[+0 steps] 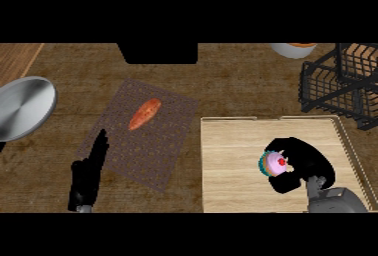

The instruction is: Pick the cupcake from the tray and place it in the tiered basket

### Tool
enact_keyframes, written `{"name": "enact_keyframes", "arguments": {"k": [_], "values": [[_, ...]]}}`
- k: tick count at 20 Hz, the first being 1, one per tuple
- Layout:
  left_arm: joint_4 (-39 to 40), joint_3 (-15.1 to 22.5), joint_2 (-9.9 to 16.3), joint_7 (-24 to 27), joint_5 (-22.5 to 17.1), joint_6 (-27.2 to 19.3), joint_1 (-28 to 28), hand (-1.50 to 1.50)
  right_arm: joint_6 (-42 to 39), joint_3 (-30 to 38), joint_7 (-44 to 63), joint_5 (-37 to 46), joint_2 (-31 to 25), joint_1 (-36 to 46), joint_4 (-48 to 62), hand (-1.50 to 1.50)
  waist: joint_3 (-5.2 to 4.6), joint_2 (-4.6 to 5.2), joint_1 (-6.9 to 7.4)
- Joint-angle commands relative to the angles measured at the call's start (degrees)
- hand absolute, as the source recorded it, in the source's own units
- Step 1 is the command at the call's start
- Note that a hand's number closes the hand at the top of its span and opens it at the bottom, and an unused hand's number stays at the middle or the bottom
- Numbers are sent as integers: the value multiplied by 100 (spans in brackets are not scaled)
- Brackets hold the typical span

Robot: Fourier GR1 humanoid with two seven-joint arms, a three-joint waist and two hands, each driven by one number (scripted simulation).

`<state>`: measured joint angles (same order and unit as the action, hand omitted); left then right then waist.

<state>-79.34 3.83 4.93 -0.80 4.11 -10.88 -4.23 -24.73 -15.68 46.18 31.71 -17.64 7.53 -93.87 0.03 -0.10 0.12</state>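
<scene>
I see the cupcake (275, 164) over the wooden tray (229, 165), my right robot hand (306, 162) curled round it. The tiered basket (341, 82) stands just beyond. My left robot hand (88, 172) rests open, fingers straight, on the tabletop (229, 80).

A single head view looks steeply down on the bench (244, 80) from above its near edge, facing the far side. It sits close enough that only forearms and hands enter from the lower edge (left hand (87, 175) at left, right hand (306, 162) at right). The tray (229, 150) fills the near right; the tiered basket (343, 82) is cropped at far right.
</scene>
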Motion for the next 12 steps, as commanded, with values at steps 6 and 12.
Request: {"name": "enact_keyframes", "arguments": {"k": [6, 12], "values": [[424, -188, -29, 139, 75, -5, 170, 0, 239, -210, -1008, 865, 20, 140, 326, 150, -4, 12, -3], [-137, -90, -106, -131, 3, -6, -6, 0, 769, 848, -3186, 775, -1775, -643, 802, 150, 14, 13, -89]]}}
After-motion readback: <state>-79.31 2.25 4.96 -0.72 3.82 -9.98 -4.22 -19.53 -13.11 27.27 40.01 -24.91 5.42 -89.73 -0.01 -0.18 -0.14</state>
